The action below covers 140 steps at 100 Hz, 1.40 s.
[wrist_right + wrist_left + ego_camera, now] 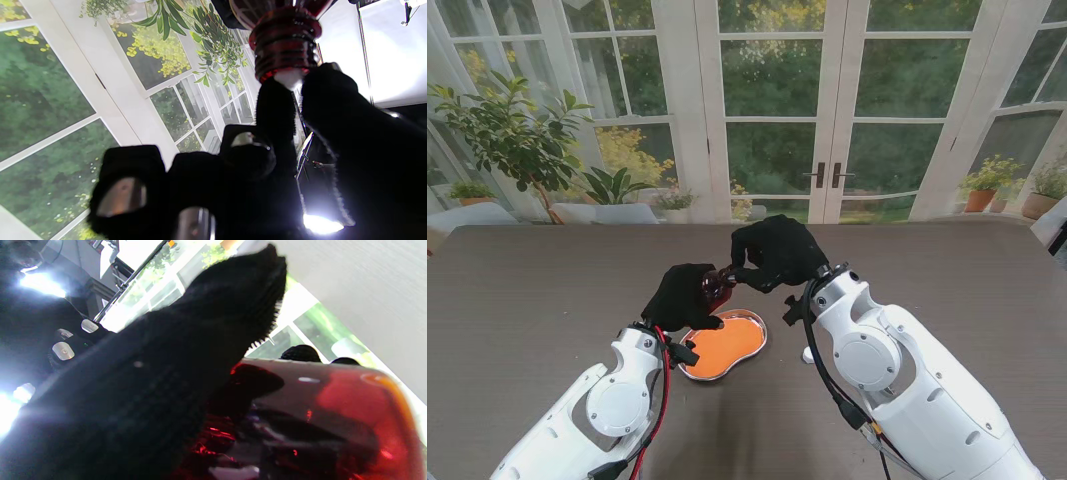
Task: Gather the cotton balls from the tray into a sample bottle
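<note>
My left hand (683, 296), in a black glove, is shut on a dark red sample bottle (718, 285) and holds it up above the far end of the orange tray (727, 342). The bottle's body fills the lower right of the left wrist view (327, 413). My right hand (775, 252) hovers at the bottle's mouth; thumb and forefinger pinch a white cotton ball (289, 77) right at the threaded neck (284, 43). No cotton balls show on the tray's orange floor.
A small white thing (808, 354) lies on the grey-brown table (547, 290) just right of the tray, beside my right forearm. Glass doors and potted plants stand beyond the table's far edge.
</note>
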### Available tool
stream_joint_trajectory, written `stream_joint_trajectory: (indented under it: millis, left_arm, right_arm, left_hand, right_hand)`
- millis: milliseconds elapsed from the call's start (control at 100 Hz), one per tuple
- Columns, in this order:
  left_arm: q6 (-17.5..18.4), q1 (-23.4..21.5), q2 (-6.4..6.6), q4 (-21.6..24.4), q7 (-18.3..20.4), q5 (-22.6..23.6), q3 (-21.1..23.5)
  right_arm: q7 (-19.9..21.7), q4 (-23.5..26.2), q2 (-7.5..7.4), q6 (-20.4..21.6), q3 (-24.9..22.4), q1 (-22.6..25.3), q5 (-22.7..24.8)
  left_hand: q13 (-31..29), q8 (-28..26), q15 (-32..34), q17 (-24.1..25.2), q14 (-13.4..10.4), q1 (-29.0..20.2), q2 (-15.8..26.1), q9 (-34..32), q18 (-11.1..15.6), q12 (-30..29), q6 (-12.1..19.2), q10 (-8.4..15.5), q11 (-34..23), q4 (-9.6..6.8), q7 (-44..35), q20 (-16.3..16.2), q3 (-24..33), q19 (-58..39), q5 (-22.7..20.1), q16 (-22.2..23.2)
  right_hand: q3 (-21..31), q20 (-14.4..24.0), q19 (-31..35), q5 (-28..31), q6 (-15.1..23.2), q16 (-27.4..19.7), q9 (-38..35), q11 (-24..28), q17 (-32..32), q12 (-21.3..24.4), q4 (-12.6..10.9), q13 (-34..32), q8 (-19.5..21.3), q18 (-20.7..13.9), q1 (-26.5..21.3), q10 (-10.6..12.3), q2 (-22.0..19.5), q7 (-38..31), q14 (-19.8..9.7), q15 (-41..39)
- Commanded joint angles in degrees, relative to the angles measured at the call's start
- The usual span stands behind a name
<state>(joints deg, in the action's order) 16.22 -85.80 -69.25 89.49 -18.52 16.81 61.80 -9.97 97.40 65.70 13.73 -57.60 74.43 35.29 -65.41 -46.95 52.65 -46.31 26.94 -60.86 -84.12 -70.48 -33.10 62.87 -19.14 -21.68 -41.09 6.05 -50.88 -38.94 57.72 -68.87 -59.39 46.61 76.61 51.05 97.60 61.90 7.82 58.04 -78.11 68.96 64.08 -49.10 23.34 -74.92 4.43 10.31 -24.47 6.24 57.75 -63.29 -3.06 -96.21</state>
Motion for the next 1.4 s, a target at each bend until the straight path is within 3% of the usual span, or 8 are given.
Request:
stream_joint_trajectory:
  millis: [0, 200, 420, 560, 800, 970, 1150, 1390]
  left_arm:
    - [0.12, 0.11, -0.42, 0.19, 0.99, -0.22, -0.14]
    - [0.39, 0.49, -0.52, -0.19, 0.78, -0.27, -0.36]
    - [0.52, 0.75, -0.63, -0.45, 0.50, -0.32, -0.61]
    - [0.56, 0.84, -0.70, -0.56, 0.35, -0.38, -0.76]
    - [0.77, 0.99, -0.77, -0.76, 0.13, -0.40, -0.90]
    - [0.79, 0.84, -0.75, -0.65, 0.08, -0.29, -0.80]
    - [0.76, 0.64, -0.73, -0.42, -0.05, -0.14, -0.56]
    - [0.68, 0.50, -0.69, -0.24, 0.12, -0.22, -0.54]
  right_arm:
    - [1.10, -0.15, 0.27, -0.15, 0.05, 0.21, -0.45]
    - [4.00, 0.41, -0.27, 1.71, -0.89, 0.92, -2.38]
    - [6.46, 1.17, -0.81, 2.52, -1.78, 1.37, -3.26]
    - [6.70, 1.38, -0.87, 2.57, -2.03, 1.53, -3.36]
    - [2.12, 0.27, -0.10, 2.56, -0.86, 1.19, -0.91]
    - [0.67, -0.50, 0.23, 2.45, 0.11, 0.49, -0.23]
    - [0.82, -0.53, 0.15, 2.46, 0.33, 0.40, 0.20]
    - [1.96, -0.46, 0.11, 2.44, -0.23, 0.82, -1.81]
  left_hand:
    - [-6.70, -3.22, 27.14, -6.25, 2.83, -5.18, 60.58, -5.01, -1.54, 2.84, 3.59, -2.11, -6.32, -2.11, -17.12, -2.65, 4.24, -34.47, -5.84, 3.64]
    - [-6.70, -3.22, 27.14, -6.25, 2.83, -5.17, 60.62, -5.06, -1.54, 2.85, 3.53, -2.06, -6.35, -2.11, -17.11, -2.65, 4.24, -34.47, -5.84, 3.64]
    - [-6.70, -3.22, 27.14, -6.25, 2.83, -5.18, 60.63, -5.03, -1.54, 2.86, 3.48, -2.25, -6.32, -2.11, -17.07, -2.66, 4.19, -34.47, -5.77, 3.64]
    - [-6.70, -3.22, 27.14, -6.25, 2.83, -5.18, 60.61, -4.99, -1.54, 2.87, 3.54, -2.11, -6.33, -2.11, -17.07, -2.66, 4.21, -34.47, -5.77, 3.64]
    - [-6.70, -3.23, 27.14, -6.25, 2.83, -5.20, 60.61, -4.97, -1.54, 2.86, 3.53, -2.13, -6.31, -2.12, -17.08, -2.66, 4.22, -34.47, -5.77, 3.64]
    - [-6.70, -3.23, 27.14, -6.25, 2.83, -5.20, 60.65, -4.95, -1.54, 2.85, 3.58, -2.08, -6.30, -2.12, -17.08, -2.66, 4.16, -34.47, -5.73, 3.64]
    - [-6.70, -3.22, 27.14, -6.25, 2.83, -5.18, 60.65, -4.96, -1.54, 2.85, 3.55, -2.04, -6.32, -2.12, -17.05, -2.66, 4.18, -34.47, -5.73, 3.64]
    - [-6.70, -3.21, 27.14, -6.25, 2.83, -5.18, 60.65, -4.97, -1.54, 2.83, 3.59, -2.14, -6.28, -2.12, -17.04, -2.66, 4.17, -34.47, -5.78, 3.64]
  right_hand:
    - [1.04, -0.61, 6.33, 1.27, -2.90, 0.94, -4.88, 4.00, 2.21, -0.65, -0.25, -0.60, 0.97, 0.84, -1.14, -1.50, -2.22, -0.01, -4.60, -6.12]
    - [0.94, -0.73, 5.34, -0.30, -5.51, 0.56, -4.85, 0.45, 1.38, 0.59, -1.59, -0.58, -0.16, 1.38, 3.78, -1.30, -11.40, 3.63, -4.14, -5.43]
    - [0.65, 0.66, 4.67, -1.37, -8.16, -0.51, -4.72, -5.28, -1.70, 1.17, -5.47, -0.58, 4.86, 0.63, 7.24, -1.82, -22.11, 10.84, -3.73, -3.66]
    - [1.98, 1.05, 4.69, -4.36, -7.77, -1.08, -4.67, -9.01, -2.55, 1.06, -3.44, -0.59, 5.46, 0.37, 2.48, -1.97, -18.11, 8.53, -3.55, -2.88]
    - [2.35, 0.98, 4.89, -5.98, -0.69, -1.60, -4.46, -15.88, -2.60, 1.61, -2.60, -0.64, 9.11, -0.63, -1.37, -1.84, -9.85, -0.03, -4.38, -1.93]
    - [0.79, 0.84, 4.85, -6.33, -2.70, -1.70, -4.68, -17.25, -2.49, 2.19, -0.81, -0.65, 11.09, -0.56, -1.86, -1.67, -2.40, -3.32, -4.49, -1.69]
    - [0.30, 0.71, 4.56, -7.98, -3.70, -1.93, -4.63, -17.67, -2.72, 2.62, 0.78, -0.67, 13.18, -0.70, 0.33, -0.88, 0.50, -6.21, -4.81, -1.12]
    - [-1.94, 1.19, 4.03, -6.19, -5.08, -2.63, -4.39, -19.01, -4.27, 2.50, -3.40, -0.59, 11.42, 0.13, 7.55, -2.77, -19.36, -0.95, -2.70, -0.27]
